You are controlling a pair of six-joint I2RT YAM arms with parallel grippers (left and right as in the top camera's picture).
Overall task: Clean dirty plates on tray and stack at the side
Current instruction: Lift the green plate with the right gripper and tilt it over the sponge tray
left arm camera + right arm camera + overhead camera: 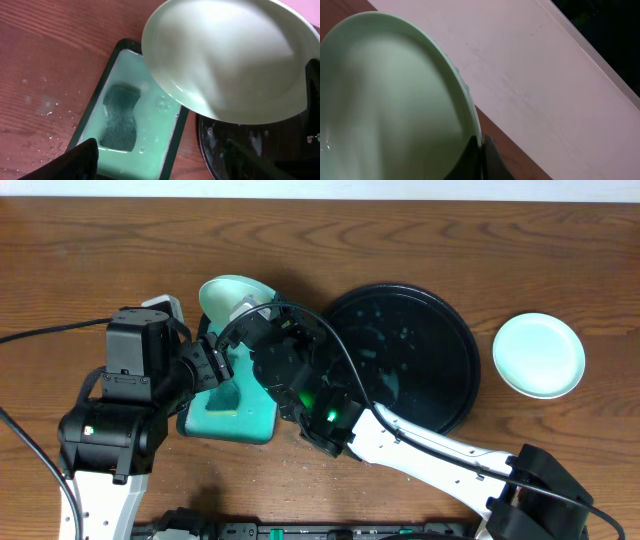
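1. One at a time: pinches mint plate (395, 100) by its rim with right fingers (492, 161), tilted over soapy basin (232, 420) (drips land there, presumably).
2. Leaves sponge (120, 117) in suds for wiping.
3. Parks left fingers (80, 160) beside basin; spread wide.
4. Shows tray (470, 365) without plates, second plate (540, 355) aside on worktop (100, 240).

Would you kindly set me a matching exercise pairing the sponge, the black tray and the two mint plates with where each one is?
Things:
1. raised plate
2. sponge
3. tray
4. flat plate

Places:
A. on the table, right of the tray
B. in the soapy basin
C. pinched at its rim by the right end effector
D. between the basin and the flat plate

Pairs: 1-C; 2-B; 3-D; 4-A.
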